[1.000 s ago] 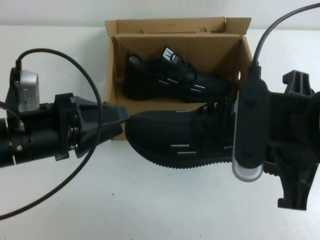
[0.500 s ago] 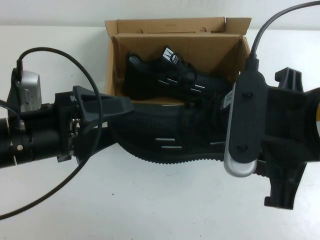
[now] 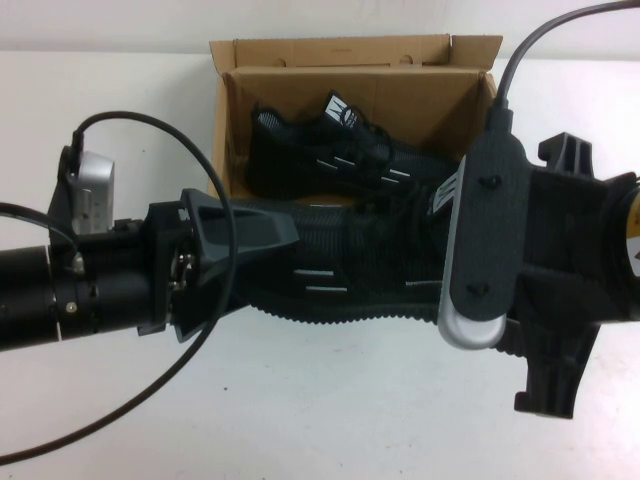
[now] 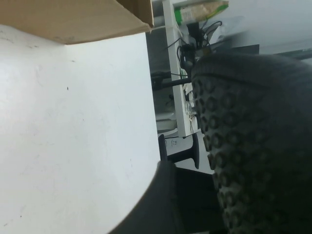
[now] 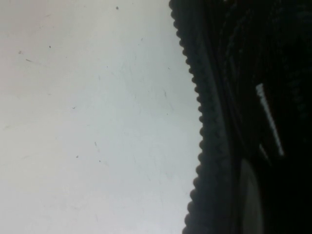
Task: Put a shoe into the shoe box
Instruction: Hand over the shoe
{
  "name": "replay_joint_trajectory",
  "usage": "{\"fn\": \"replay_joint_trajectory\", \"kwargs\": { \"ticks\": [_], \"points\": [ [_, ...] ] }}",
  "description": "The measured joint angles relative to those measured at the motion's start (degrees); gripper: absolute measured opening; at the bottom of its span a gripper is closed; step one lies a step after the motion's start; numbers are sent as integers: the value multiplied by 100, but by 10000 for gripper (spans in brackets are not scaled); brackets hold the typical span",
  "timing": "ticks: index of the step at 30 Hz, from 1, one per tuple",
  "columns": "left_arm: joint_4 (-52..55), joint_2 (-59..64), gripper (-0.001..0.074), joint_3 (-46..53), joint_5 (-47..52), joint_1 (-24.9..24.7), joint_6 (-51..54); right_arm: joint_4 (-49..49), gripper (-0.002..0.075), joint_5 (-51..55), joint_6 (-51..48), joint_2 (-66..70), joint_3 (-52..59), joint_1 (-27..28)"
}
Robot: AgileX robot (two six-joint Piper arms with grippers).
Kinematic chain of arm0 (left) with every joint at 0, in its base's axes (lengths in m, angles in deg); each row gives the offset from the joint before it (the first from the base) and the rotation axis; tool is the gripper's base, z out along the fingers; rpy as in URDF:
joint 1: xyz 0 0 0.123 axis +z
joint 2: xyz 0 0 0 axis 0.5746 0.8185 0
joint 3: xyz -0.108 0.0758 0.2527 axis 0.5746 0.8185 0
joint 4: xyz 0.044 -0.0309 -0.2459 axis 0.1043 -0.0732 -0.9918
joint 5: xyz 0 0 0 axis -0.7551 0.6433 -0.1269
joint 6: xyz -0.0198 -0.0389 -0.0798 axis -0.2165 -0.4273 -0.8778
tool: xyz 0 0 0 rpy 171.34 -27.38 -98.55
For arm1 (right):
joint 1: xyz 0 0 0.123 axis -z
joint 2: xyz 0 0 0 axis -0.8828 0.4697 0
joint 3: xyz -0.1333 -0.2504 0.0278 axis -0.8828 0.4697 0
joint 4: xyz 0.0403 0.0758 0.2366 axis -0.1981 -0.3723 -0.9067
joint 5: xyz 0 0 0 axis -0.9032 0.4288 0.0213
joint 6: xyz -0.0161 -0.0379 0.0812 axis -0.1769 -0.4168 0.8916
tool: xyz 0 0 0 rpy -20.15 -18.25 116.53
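A black mesh shoe (image 3: 350, 265) hangs above the white table, just in front of the open brown shoe box (image 3: 400, 90). My right gripper (image 3: 440, 265), mostly hidden under its wrist camera, is shut on the shoe's heel end; the right wrist view shows the toothed sole and silver side dashes (image 5: 268, 119). My left gripper (image 3: 285, 240) is open around the toe. In the left wrist view one finger (image 4: 163, 195) stands a little off the studded sole (image 4: 253, 146). A look-alike shoe (image 3: 330, 160) lies inside the box.
The box stands at the back middle of the table (image 3: 300, 400), with its flaps up. Cables loop from both arms. The left wrist view shows the box's corner (image 4: 97, 19) and the table edge with room clutter beyond.
My left gripper has moved right, from clear of the toe to around it. My right gripper has carried the shoe left and slightly toward the box.
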Motion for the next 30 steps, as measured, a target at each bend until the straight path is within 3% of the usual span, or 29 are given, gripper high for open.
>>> {"fn": "replay_joint_trajectory", "kwargs": {
  "ticks": [2,4,6,8,19,22,26,28,30],
  "points": [
    [-5,0,620,0,-10,0,-28,-12,-3,0,0,0,0,0],
    [-29,0,471,0,-10,0,-41,-23,-3,0,-11,0,0,0],
    [-28,0,236,0,-22,0,27,-98,-3,23,-34,0,0,0],
    [-16,0,140,0,-105,0,137,-199,-3,9,-65,0,0,0],
    [20,4,138,0,-118,0,209,-296,24,-2,-80,0,0,0],
    [44,4,137,0,-118,0,218,-413,141,-16,-80,0,-11,0],
    [154,4,136,0,-118,0,244,-622,426,-40,-80,-11,-69,0],
    [182,13,136,0,-118,0,259,-664,533,7,-56,-9,-69,0],
    [182,17,136,0,-118,0,272,-676,595,114,-13,-9,-69,0]
  ]
}}
